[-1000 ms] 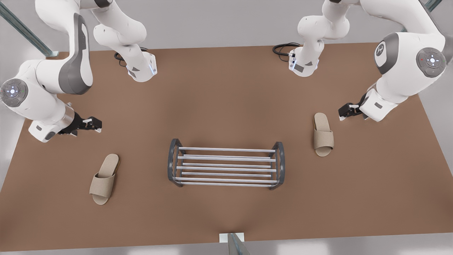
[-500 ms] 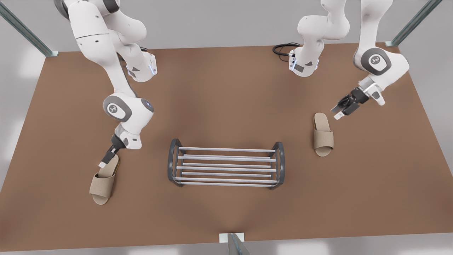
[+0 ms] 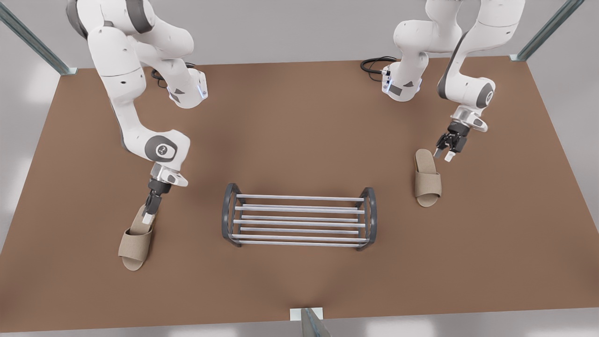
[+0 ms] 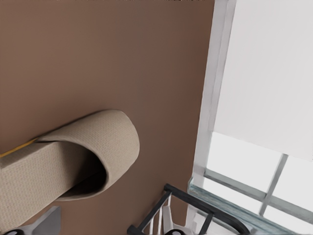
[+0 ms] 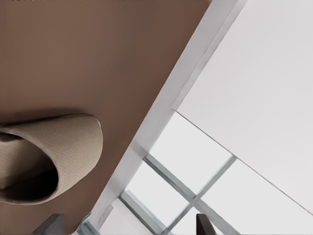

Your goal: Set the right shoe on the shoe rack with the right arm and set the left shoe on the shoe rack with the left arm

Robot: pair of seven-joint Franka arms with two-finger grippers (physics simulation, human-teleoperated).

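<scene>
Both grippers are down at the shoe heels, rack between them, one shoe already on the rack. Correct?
No shoe is on the shoe rack: the front view shows the right shoe and left shoe lying on the table either side of it. The rest holds: right gripper at the right shoe's heel, left gripper by the left shoe's.
</scene>
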